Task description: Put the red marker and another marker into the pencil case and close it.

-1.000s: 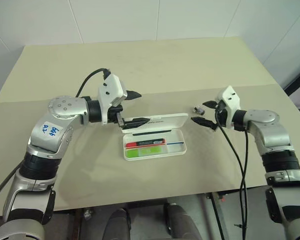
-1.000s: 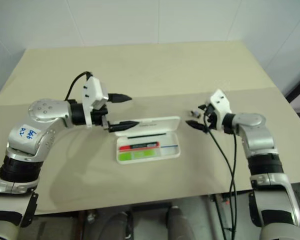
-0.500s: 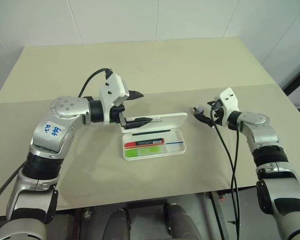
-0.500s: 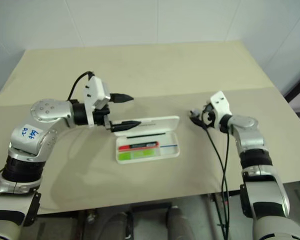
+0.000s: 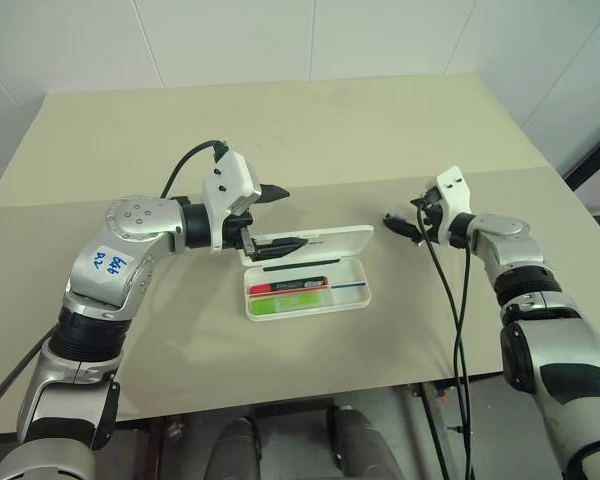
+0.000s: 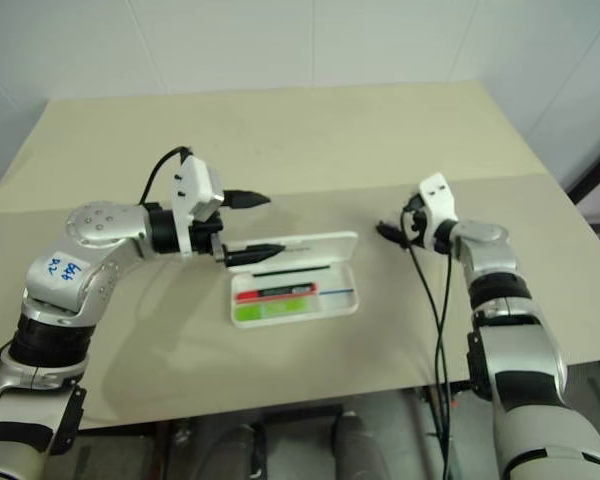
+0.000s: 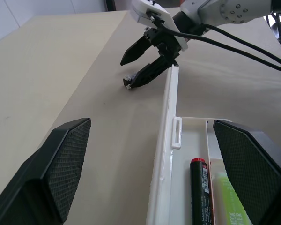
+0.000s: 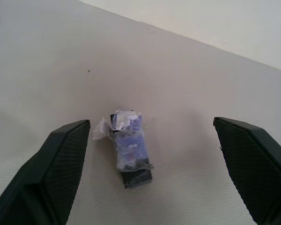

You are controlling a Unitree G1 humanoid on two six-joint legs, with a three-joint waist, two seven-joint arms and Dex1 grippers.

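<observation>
With both the red marker [image 5: 290, 286] and the lime-green marker [image 5: 285, 304] already lying in the open pencil case [image 5: 308, 292], one small thing still lies outside it on the table. Jaws wide and empty, the left gripper [image 5: 283, 219] straddles the lid's edge. Well apart, the right gripper [image 5: 401, 224] hovers, spread, over a small wrapped object [image 8: 129, 146], holding nothing.

A small dark object [image 8: 130, 154] with torn bluish-white wrapping lies on the beige table [image 8: 215, 93]. The right gripper [image 8: 152, 164] has its black fingers [image 8: 61, 164] spread wide, at nine and three o'clock of it.
</observation>
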